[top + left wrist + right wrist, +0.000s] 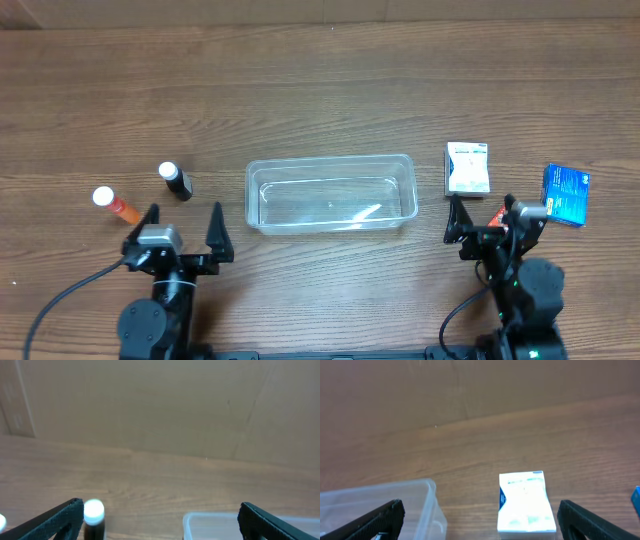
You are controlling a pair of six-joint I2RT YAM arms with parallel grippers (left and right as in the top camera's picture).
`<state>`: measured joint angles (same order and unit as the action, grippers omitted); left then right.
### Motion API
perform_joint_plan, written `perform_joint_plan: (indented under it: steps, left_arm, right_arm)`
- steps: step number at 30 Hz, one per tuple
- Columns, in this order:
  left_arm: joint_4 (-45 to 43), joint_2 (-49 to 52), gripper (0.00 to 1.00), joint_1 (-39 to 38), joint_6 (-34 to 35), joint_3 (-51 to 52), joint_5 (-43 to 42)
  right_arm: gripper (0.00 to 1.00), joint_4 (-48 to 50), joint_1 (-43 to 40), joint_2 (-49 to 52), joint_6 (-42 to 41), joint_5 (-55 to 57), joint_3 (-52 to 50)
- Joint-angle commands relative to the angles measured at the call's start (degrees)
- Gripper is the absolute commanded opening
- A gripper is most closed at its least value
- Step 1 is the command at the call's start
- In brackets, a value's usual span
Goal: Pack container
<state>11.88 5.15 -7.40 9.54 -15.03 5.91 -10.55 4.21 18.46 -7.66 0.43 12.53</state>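
The clear plastic container (330, 161) sits empty at the table's middle. My left gripper (183, 222) is open and empty, near the front edge, left of the container. A black bottle with a white cap (176, 181) stands just beyond it. An orange bottle with a white cap (116, 204) lies further left. My right gripper (489, 215) is open and empty, right of the container. A white packet (467, 167) lies just beyond it. In the left wrist view the open fingers (160, 516) frame the black bottle (93, 515) and the container's corner (210, 522). In the right wrist view the open fingers (480, 516) frame the container (422, 497) and the white packet (526, 502).
A blue packet (567, 194) lies at the far right; its edge shows in the right wrist view (637, 496). A small red item (497, 214) shows by the right gripper. Bare wooden tabletop (320, 80) stretches behind everything.
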Motion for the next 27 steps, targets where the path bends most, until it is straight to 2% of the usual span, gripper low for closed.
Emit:
perform_joint_plan:
  steps: [1,4,9,13,16,22,27]
  left_arm:
    - [6.19,10.62,1.0,0.42,1.64,-12.33,2.19]
    - [12.83,20.98,1.0,0.42,1.62,-22.23,2.32]
    - [30.49,41.53,1.0,0.42,1.6,-43.6,3.1]
    - [48.39,55.12,1.0,0.42,1.62,-58.82,3.13]
    - [56.65,60.52,1.0,0.42,1.68,-62.03,2.47]
    - [57.11,63.71,1.0,1.7,4.74,-62.9,0.72]
    - [54.4,66.38,1.0,11.37,5.7,-68.02,-1.7]
  right_arm:
    - [1.0,-4.79,0.22,11.47,0.02,0.52,12.76]
    - [1.0,-13.25,0.22,21.7,0.42,0.0,23.89]
    - [1.0,-30.29,0.22,38.97,0.66,-0.59,44.33]
    - [1.0,-43.39,0.22,47.95,-0.09,-0.63,55.74]
    - [1.0,-46.56,0.22,49.94,-0.22,-1.18,58.86]
    - [1.0,-47.54,-0.13,49.92,-0.24,-0.35,58.86]
    - [1.0,-48.02,-3.08,49.92,-2.05,-0.59,58.86]
